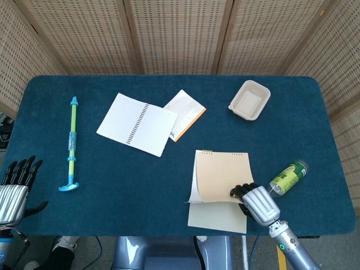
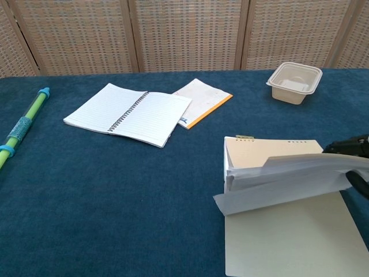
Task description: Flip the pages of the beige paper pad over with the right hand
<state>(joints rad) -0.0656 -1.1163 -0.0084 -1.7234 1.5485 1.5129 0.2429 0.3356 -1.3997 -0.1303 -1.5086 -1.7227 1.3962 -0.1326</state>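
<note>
While your right hand (image 1: 257,201) grips the pad's (image 1: 220,180) lifted pages (image 2: 282,179), they're only partly raised; you must carry them over, and your left hand (image 1: 16,188) rests open.

On the blue desk (image 1: 169,191) the right hand (image 1: 257,203) grips the near right edge of the beige paper pad (image 1: 220,181), its pages lifted off the sheet below. A green can (image 1: 288,176) lies just beside it. Further back sit an open spiral notebook (image 1: 136,124), an orange-edged booklet (image 1: 184,114) and a tray (image 1: 249,100). The left hand (image 1: 16,188) hangs off the near left corner, fingers (image 1: 22,167) spread.
</note>
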